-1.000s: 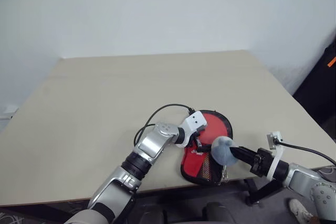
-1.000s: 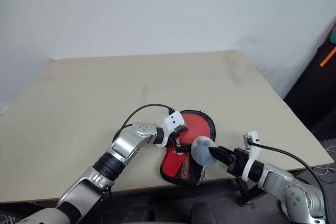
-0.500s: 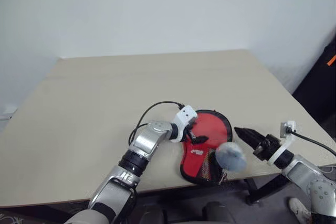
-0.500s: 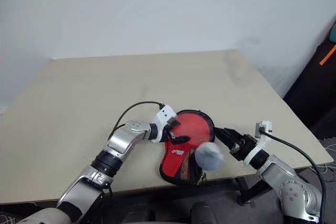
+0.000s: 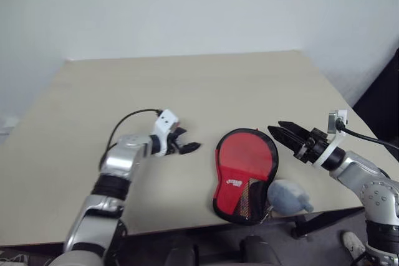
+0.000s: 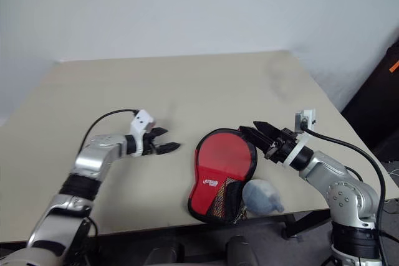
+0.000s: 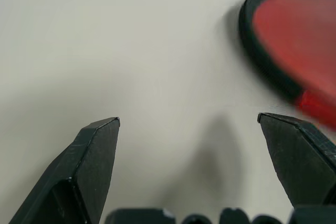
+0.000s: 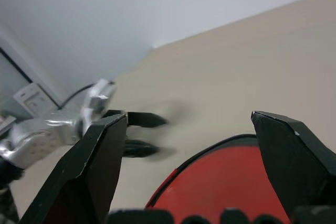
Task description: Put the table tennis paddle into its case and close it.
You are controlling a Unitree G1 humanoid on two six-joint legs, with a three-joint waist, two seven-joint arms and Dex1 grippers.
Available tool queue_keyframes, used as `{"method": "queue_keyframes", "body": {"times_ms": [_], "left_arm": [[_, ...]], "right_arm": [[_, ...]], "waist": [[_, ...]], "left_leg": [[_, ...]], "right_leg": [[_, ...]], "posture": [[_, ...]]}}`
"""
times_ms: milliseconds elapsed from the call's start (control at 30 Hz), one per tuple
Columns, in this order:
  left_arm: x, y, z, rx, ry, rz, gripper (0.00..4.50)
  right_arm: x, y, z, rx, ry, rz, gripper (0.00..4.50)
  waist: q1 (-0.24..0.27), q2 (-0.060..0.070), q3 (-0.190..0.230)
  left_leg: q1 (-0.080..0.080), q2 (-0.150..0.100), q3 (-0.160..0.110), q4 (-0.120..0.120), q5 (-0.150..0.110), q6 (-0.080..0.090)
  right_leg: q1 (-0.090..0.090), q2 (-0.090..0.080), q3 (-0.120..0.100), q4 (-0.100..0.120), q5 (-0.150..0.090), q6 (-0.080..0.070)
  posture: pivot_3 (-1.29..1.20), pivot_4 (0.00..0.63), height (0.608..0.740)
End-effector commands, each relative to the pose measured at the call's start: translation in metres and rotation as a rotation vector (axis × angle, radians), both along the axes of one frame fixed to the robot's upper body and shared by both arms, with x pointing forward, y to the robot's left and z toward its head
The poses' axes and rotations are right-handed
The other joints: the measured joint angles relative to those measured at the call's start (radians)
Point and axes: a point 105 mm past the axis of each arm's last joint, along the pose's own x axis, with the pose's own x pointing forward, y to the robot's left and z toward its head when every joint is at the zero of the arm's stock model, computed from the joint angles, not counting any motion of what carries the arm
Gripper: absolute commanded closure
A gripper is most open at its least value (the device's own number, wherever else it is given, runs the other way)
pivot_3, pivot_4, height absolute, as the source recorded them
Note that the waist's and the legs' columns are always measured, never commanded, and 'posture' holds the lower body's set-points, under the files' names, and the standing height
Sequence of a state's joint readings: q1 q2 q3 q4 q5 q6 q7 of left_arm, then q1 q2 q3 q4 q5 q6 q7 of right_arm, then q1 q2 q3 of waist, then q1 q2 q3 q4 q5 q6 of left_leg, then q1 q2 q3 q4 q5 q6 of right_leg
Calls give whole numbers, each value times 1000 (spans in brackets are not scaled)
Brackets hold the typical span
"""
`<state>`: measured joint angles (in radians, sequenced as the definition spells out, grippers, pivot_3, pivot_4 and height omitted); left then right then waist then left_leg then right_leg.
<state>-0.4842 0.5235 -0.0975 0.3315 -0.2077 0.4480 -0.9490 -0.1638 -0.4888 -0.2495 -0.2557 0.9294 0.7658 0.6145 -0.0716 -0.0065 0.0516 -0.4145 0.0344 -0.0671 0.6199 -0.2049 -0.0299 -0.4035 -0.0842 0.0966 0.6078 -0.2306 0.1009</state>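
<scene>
Left eye view: one case, red panel up, lies flat on the table at the near edge, toward the near right corner. One grey-blue soft lump touches its right side, overhanging that edge. Paddle not separately discernible. Two grippers, both empty: left gripper spread wide, just left of the case; right gripper also parted, at the case's upper right, near the right edge.

You have soft, even light, with only faint shadows on the table. The case smears with blur in your left wrist view.
</scene>
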Motion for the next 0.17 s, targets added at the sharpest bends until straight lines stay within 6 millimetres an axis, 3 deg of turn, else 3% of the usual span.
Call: {"method": "queue_keyframes", "body": {"times_ms": [33,167], "left_arm": [[-20,8,16,-12,-27,-58,0],[-39,25,9,-9,13,-18,0]], "right_arm": [[3,0,11,-8,-52,21,419],[10,-1,12,-7,-56,36,419]], "waist": [[7,0,0],[19,-1,1]], "left_leg": [[0,0,0,0,0,0],[-1,0,1,4,0,0]], "right_leg": [[0,0,0,0,0,0],[0,0,0,1,0,0]], "posture": [[0,0,740],[0,0,740]]}}
